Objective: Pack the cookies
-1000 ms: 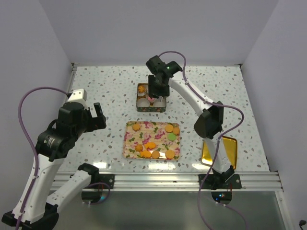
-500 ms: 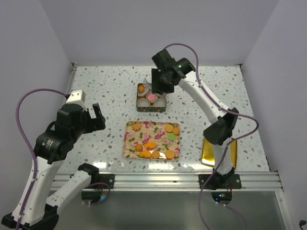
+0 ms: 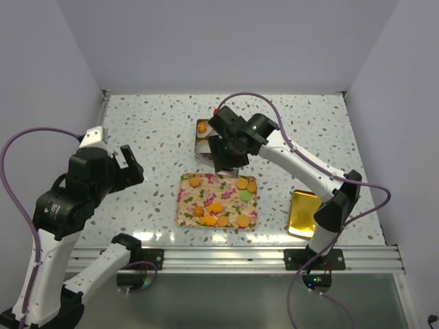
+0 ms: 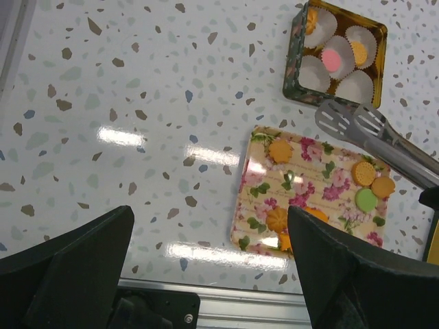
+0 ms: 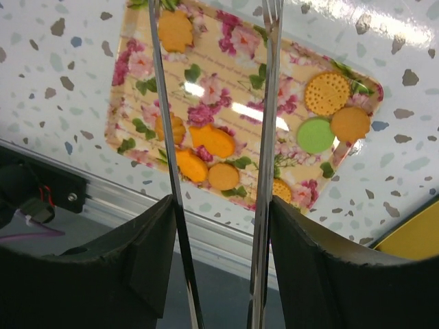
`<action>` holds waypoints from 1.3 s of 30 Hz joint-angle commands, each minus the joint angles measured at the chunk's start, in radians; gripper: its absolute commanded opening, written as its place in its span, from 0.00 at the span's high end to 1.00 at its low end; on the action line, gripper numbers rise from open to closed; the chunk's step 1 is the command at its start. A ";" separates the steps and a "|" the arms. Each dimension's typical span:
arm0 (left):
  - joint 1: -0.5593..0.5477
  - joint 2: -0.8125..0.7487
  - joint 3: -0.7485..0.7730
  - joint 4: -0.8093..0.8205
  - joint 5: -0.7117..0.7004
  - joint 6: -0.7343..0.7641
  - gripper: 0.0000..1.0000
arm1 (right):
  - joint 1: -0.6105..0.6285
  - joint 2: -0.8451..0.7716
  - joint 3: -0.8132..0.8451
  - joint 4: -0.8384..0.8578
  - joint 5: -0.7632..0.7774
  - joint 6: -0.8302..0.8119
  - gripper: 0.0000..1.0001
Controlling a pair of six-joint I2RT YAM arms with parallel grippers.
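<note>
Several cookies [image 3: 218, 205], mostly orange rounds with one green [image 5: 315, 134], lie on a floral tray [image 3: 184, 182]. A pink cookie [image 4: 332, 59] and two orange ones sit in white paper cups inside the small tin [image 4: 296, 51]. My right gripper [image 3: 225, 154] is shut on metal tongs [image 4: 357, 127]. The tong arms [image 5: 163, 103] stand apart and empty above the tray's far edge, between tin and tray. My left gripper [image 3: 127, 168] is open and empty, high over the table left of the tray; it also shows in the left wrist view [image 4: 212, 274].
The tin's gold lid [image 3: 303, 214] lies at the near right beside the right arm's base. An aluminium rail [image 3: 226, 259] runs along the table's near edge. White walls close off the back and sides.
My right gripper with the tongs has moved from over the tin toward the near side, to above the tray. The left arm has shifted slightly left.
</note>
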 commanded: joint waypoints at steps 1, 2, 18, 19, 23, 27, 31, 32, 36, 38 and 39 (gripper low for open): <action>-0.004 -0.030 0.063 -0.091 -0.018 -0.024 0.00 | 0.017 -0.095 -0.086 0.091 -0.023 0.011 0.42; -0.004 -0.058 0.061 -0.091 -0.011 -0.022 0.00 | 0.027 -0.084 -0.104 0.088 -0.025 0.014 0.42; -0.006 -0.110 -0.043 -0.042 0.252 0.073 0.00 | 0.219 0.026 -0.055 0.026 0.180 0.239 0.42; -0.004 -0.113 -0.051 -0.043 0.256 0.077 0.00 | 0.227 0.050 -0.045 0.016 0.185 0.244 0.42; -0.004 -0.112 -0.042 -0.056 0.254 0.083 0.00 | 0.248 0.068 -0.040 0.019 0.191 0.244 0.41; -0.004 -0.104 -0.048 -0.056 0.233 0.061 0.00 | 0.255 0.075 -0.043 0.025 0.179 0.242 0.41; -0.006 -0.110 -0.055 -0.047 0.225 0.054 0.00 | 0.259 0.080 -0.055 0.039 0.179 0.230 0.41; -0.006 -0.118 -0.074 -0.042 0.220 0.053 0.00 | 0.259 0.081 -0.057 0.044 0.175 0.230 0.41; -0.006 -0.127 -0.107 -0.024 0.190 0.030 0.00 | 0.264 0.101 -0.061 0.039 0.171 0.218 0.42; -0.004 -0.131 -0.109 -0.017 0.180 0.007 0.00 | 0.264 0.112 -0.069 0.042 0.167 0.204 0.43; -0.006 -0.133 -0.109 -0.016 0.171 0.001 0.00 | 0.264 0.121 -0.072 0.051 0.164 0.196 0.44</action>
